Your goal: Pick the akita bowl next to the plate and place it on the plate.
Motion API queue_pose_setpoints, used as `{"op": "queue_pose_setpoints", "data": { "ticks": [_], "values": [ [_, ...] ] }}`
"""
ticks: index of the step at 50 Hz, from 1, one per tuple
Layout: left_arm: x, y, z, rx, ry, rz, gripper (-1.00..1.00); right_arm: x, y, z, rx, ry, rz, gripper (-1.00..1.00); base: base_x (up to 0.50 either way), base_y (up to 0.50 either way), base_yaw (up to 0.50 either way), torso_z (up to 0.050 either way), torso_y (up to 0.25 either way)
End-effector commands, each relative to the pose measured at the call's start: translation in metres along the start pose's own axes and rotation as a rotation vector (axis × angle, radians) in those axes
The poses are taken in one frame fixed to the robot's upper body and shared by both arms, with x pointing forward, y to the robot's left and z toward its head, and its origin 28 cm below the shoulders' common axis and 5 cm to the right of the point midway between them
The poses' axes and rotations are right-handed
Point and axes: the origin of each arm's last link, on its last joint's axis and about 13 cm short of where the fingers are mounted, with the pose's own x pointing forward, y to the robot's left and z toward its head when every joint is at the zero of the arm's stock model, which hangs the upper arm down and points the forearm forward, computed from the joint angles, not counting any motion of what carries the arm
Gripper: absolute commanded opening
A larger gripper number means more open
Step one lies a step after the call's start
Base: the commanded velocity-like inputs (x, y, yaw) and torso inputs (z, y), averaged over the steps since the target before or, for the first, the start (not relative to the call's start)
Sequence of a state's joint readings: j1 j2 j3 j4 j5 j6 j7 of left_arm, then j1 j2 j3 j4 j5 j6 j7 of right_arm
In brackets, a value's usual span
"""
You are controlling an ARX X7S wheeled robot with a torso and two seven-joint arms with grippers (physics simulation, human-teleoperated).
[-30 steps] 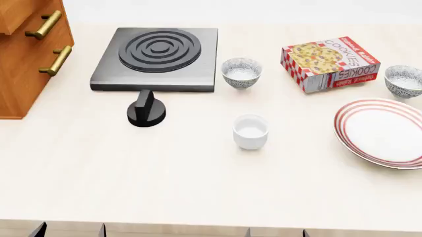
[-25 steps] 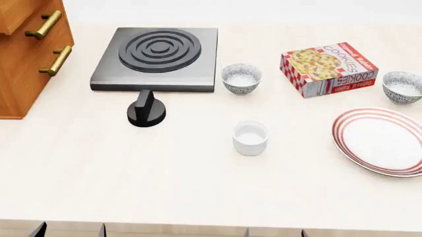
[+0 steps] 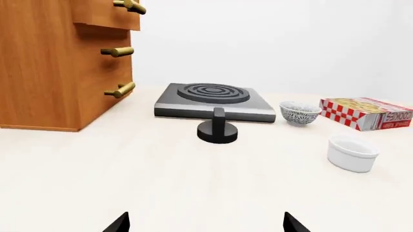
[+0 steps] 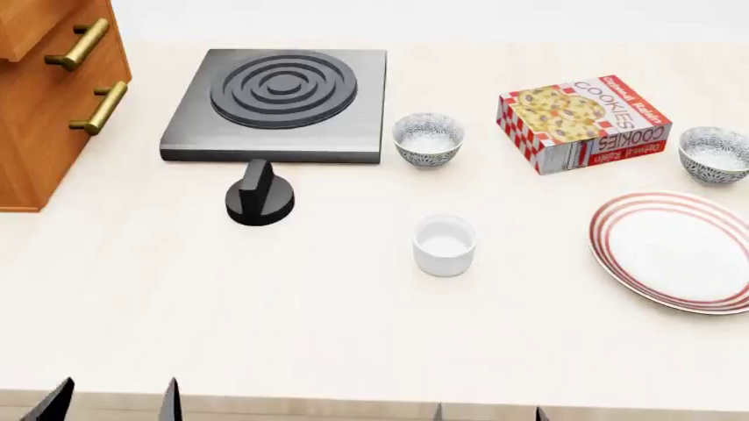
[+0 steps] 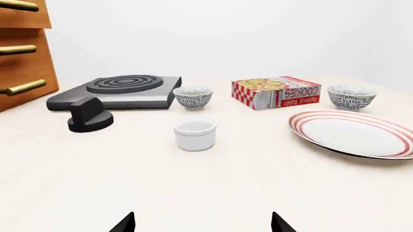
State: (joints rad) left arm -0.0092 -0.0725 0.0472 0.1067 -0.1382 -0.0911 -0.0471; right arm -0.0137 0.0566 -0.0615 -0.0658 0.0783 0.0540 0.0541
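- Countertop [image 4: 293,307], pale and wide, carries everything; seen from the head view, the plate [image 4: 685,254] with its red rings lies toward 3 o'clock, partly cut by the picture's edge.
- Just beyond the plate, at about 2 o'clock and close to its far rim but not touching, sits the akita bowl [image 4: 715,154], upright (grey-black pattern outside, pale inside).
- Its twin, the second patterned bowl [image 4: 429,139], stands near the middle at 12 o'clock, just beside the stove plate's [image 4: 279,103] near right corner.
- Between the two bowls lies the cookie box [image 4: 583,121], flat and turned at an angle.
- White cup [image 4: 445,245] stands alone in the centre, well apart from the plate.
- Black knob [image 4: 259,195] sits just in front of the stove plate, around 10 o'clock; the wooden drawer cabinet [image 4: 47,96] with brass handles fills the far left.
- Left gripper [image 4: 114,402] shows only as two dark fingertips at 7 o'clock, at the counter's near edge, spread apart with nothing between them.
- Right gripper [image 4: 488,413] is barely in sight at 5 o'clock; its wrist view shows the tips [image 5: 123,223] spread wide, holding nothing, well short of the bowl.
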Motion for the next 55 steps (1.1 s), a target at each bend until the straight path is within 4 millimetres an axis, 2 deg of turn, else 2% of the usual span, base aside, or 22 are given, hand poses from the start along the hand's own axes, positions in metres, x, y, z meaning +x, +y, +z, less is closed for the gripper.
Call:
{"op": "queue_pose_setpoints", "data": {
  "ticks": [1,7,10,18,26,29,30,38,42,55],
  "values": [
    [0.005,0.009,0.047,-0.145,0.007,-0.042,1.00,-0.005,0.004,0.031,0.060,-0.030,0.054,1.00,0.00,0.00,0.00,0.000,0.000],
    [0.010,0.035,0.068,-0.129,-0.026,0.004,1.00,-0.005,0.006,0.058,0.110,-0.074,0.114,1.00,0.00,0.00,0.00,0.000,0.000],
    [0.012,0.055,0.076,-0.161,-0.041,0.064,1.00,-0.007,0.008,0.081,0.116,-0.109,0.145,1.00,0.00,0.00,0.00,0.000,0.000],
    [0.011,0.081,0.079,-0.158,-0.062,0.155,1.00,-0.012,0.011,0.126,0.144,-0.213,0.208,1.00,0.00,0.00,0.00,0.000,0.000],
    [0.008,0.095,0.071,-0.120,-0.067,0.220,1.00,-0.014,0.011,0.155,0.154,-0.305,0.221,1.00,0.00,0.00,0.00,0.000,0.000],
    [0.006,0.101,0.064,-0.114,-0.062,0.240,1.00,-0.012,0.009,0.159,0.169,-0.340,0.206,1.00,0.00,0.00,0.00,0.000,0.000],
    [0.004,0.103,0.065,-0.160,-0.051,0.256,1.00,-0.012,0.008,0.160,0.170,-0.346,0.209,1.00,0.00,0.00,0.00,0.000,0.000],
    [0.004,0.100,0.069,-0.171,-0.069,0.263,1.00,-0.014,0.006,0.158,0.183,-0.349,0.192,1.00,0.00,0.00,0.00,0.000,0.000],
    [0.006,0.100,0.063,-0.132,-0.081,0.259,1.00,-0.015,0.004,0.160,0.197,-0.352,0.178,1.00,0.00,-0.03,0.00,0.000,0.000],
    [0.005,0.100,0.063,-0.134,-0.082,0.261,1.00,-0.012,0.006,0.155,0.193,-0.326,0.187,1.00,0.00,-0.36,0.00,0.000,0.000]
  ]
}}
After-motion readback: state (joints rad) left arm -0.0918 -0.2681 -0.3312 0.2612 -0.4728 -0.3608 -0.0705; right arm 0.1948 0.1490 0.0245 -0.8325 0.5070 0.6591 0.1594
